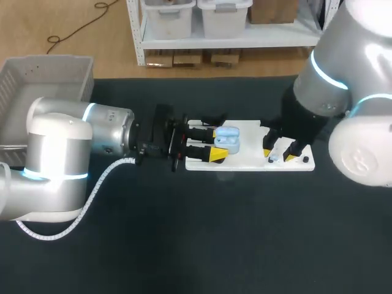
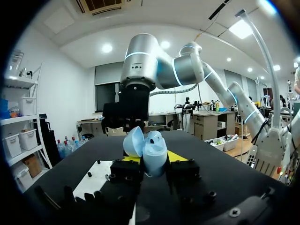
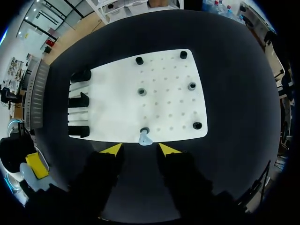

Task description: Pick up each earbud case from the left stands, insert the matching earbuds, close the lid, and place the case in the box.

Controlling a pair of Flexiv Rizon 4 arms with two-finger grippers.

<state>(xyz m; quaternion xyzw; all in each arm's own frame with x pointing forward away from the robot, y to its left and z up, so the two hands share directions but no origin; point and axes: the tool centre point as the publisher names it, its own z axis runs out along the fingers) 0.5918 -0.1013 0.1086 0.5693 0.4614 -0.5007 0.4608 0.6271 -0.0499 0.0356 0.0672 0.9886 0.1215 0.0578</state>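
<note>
A light-blue earbud case (image 1: 228, 139) with its lid open is held over the left part of the white board (image 1: 248, 162); my left gripper (image 1: 217, 143) is shut on it. In the left wrist view the case (image 2: 153, 152) stands between the yellow fingertips (image 2: 176, 156), its lid (image 2: 133, 140) tipped back. My right gripper (image 1: 278, 154) hangs over the board's right end. In the right wrist view it (image 3: 140, 149) is open, and a light-blue earbud (image 3: 145, 138) sits on a peg at the board's (image 3: 164, 93) near edge, just ahead of the gap between its fingers.
Three black stands (image 3: 78, 100) line the board's far end from my right gripper, and small black pegs (image 3: 197, 125) dot the rest. A pale bin (image 1: 37, 92) sits at the table's back left. The dark mat (image 1: 233, 233) in front of the board is bare.
</note>
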